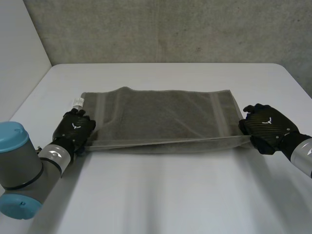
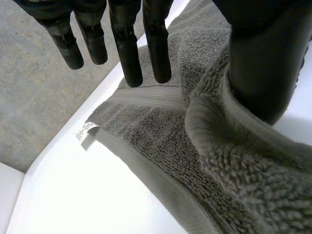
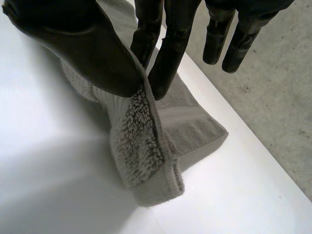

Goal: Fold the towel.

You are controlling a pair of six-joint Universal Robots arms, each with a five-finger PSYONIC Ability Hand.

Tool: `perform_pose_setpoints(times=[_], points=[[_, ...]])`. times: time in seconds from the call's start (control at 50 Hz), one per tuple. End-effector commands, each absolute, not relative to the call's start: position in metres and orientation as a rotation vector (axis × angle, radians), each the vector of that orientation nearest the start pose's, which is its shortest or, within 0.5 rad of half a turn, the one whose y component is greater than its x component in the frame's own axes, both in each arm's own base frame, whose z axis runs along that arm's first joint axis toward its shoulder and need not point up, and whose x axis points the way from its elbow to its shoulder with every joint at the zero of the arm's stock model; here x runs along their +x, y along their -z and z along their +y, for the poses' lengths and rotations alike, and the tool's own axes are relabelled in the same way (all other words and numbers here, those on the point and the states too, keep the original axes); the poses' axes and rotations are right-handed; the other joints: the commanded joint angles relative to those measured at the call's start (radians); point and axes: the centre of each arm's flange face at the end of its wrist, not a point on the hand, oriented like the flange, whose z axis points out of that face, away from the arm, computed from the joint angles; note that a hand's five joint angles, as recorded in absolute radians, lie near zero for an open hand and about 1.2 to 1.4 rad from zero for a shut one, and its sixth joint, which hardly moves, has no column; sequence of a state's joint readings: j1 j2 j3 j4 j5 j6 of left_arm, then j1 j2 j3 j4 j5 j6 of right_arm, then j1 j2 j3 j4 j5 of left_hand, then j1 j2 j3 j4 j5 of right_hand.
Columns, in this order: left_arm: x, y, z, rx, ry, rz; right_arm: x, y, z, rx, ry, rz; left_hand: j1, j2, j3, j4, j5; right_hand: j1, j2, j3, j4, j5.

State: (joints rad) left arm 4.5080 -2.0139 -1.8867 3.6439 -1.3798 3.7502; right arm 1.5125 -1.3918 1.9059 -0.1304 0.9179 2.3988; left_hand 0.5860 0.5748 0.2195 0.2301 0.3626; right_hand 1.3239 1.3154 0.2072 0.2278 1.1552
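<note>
Head view: a grey towel (image 1: 161, 117) lies spread across the middle of the white bench (image 1: 170, 195), long side running from left to right, with a paler band near each short end. Its far edge rests flat on the bench. Its near edge is raised off the surface and drawn into a taut line between the two hands. The left hand (image 1: 74, 127) is at the near-left corner and the right hand (image 1: 265, 126) at the near-right corner, both knuckles-up.

A small white label (image 1: 78, 102) sticks out from the towel's far-left corner, just beyond the left hand.

In the left wrist view the towel's edge curls up around the thumb (image 2: 263, 63) and is caught between it and the straight fingers (image 2: 156, 44), so this hand holds the cloth at the corner. The label lies on the bench past the fingertips.

In the right wrist view the thumb (image 3: 73, 48) and a finger (image 3: 165, 63) pinch the towel corner between them — the loose tip of cloth hangs down below the pinch, clear of the bench.

A rough grey wall (image 1: 170, 29) stands behind the bench.
</note>
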Motion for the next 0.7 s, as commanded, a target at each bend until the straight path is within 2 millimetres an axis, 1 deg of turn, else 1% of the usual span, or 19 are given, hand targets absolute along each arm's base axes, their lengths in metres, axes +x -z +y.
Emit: perform_pose_setpoints(times=[0.02,0.28,0.32,0.34,0.36,0.38,0.4,0.42,0.44,0.5,0.54,0.56,0.58,0.6,0.62,0.64,0.66,0.68,0.7], points=[[-0.210,-0.121,-0.283,1.113,1.856,2.140,0.164,-0.182,-0.280,-1.301,1.816,2.118,-0.050,-0.038,-0.045,-0.056,-0.001,0.072,0.081,-0.033,-0.053,0.066],[-0.206,-0.131,-0.275,1.085,1.855,2.130,0.148,-0.189,-0.285,-1.231,1.761,2.211,0.027,0.038,-0.045,-0.056,0.076,0.072,0.081,-0.033,-0.053,0.066],[-0.205,-0.134,-0.271,1.084,1.858,2.126,0.148,-0.189,-0.284,-1.229,1.751,2.214,0.304,0.315,-0.045,-0.056,0.353,0.072,0.081,-0.033,-0.053,0.066],[-0.205,-0.134,-0.271,1.084,1.858,2.126,0.148,-0.188,-0.283,-1.230,1.740,2.218,0.306,0.317,-0.045,-0.056,0.355,0.072,0.081,-0.033,-0.053,0.066],[-0.205,-0.137,-0.268,1.088,1.863,2.125,0.148,-0.188,-0.283,-1.230,1.740,2.218,0.535,0.547,-0.045,-0.056,0.584,0.072,0.081,-0.033,-0.053,0.066],[-0.205,-0.137,-0.268,1.088,1.863,2.125,0.149,-0.188,-0.281,-1.232,1.724,2.222,0.538,0.549,-0.045,-0.056,0.586,0.072,0.081,-0.033,-0.053,0.066],[-0.204,-0.140,-0.266,1.089,1.865,2.123,0.149,-0.188,-0.281,-1.232,1.724,2.222,0.727,0.738,-0.045,-0.056,0.775,0.072,0.081,-0.033,-0.053,0.066],[-0.204,-0.144,-0.264,1.094,1.869,2.122,0.148,-0.189,-0.281,-1.229,1.711,2.227,0.809,0.821,-0.045,-0.056,0.858,0.072,0.081,-0.033,-0.053,0.066],[-0.204,-0.144,-0.264,1.094,1.869,2.122,0.148,-0.192,-0.280,-1.229,1.704,2.229,0.810,0.821,-0.045,-0.056,0.859,0.072,0.081,-0.033,-0.053,0.066],[-0.202,-0.157,-0.259,1.088,1.875,2.119,0.148,-0.203,-0.276,-1.229,1.705,2.228,0.810,0.821,-0.045,-0.056,0.859,0.072,0.081,-0.033,-0.053,0.066],[-0.199,-0.179,-0.253,1.068,1.907,2.087,0.149,-0.210,-0.274,-1.232,1.711,2.224,0.810,0.821,-0.045,-0.056,0.859,0.072,0.081,-0.033,-0.053,0.066],[-0.199,-0.179,-0.253,1.068,1.907,2.087,0.149,-0.210,-0.274,-1.232,1.711,2.224,0.810,0.821,-0.045,-0.056,0.859,0.072,0.081,-0.033,-0.053,0.066],[-0.197,-0.191,-0.249,1.053,1.929,2.069,0.149,-0.218,-0.271,-1.234,1.719,2.219,0.810,0.821,-0.045,-0.056,0.859,0.072,0.081,-0.033,-0.053,0.066],[-0.197,-0.191,-0.249,1.053,1.929,2.069,0.150,-0.227,-0.268,-1.240,1.734,2.207,0.810,0.821,-0.045,-0.056,0.859,0.072,0.081,-0.033,-0.053,0.066],[-0.195,-0.203,-0.245,1.035,1.959,2.053,0.150,-0.227,-0.268,-1.240,1.734,2.207,0.810,0.821,-0.045,-0.056,0.859,0.072,0.081,-0.033,-0.053,0.066],[-0.193,-0.216,-0.241,1.014,1.998,2.038,0.150,-0.236,-0.264,-1.241,1.750,2.199,0.810,0.821,-0.045,-0.056,0.859,0.072,0.081,-0.033,-0.053,0.066],[-0.193,-0.216,-0.241,1.013,1.998,2.038,0.148,-0.245,-0.262,-1.238,1.773,2.200,0.810,0.821,-0.045,-0.056,0.859,0.072,0.081,-0.033,-0.053,0.066],[-0.190,-0.229,-0.237,0.987,2.040,2.028,0.148,-0.245,-0.262,-1.238,1.773,2.200,0.810,0.821,-0.045,-0.056,0.859,0.072,0.081,-0.033,-0.053,0.066],[-0.188,-0.241,-0.233,0.958,2.081,2.023,0.145,-0.254,-0.260,-1.238,1.807,2.198,0.810,0.821,-0.045,-0.056,0.859,0.072,0.081,-0.033,-0.053,0.066]])
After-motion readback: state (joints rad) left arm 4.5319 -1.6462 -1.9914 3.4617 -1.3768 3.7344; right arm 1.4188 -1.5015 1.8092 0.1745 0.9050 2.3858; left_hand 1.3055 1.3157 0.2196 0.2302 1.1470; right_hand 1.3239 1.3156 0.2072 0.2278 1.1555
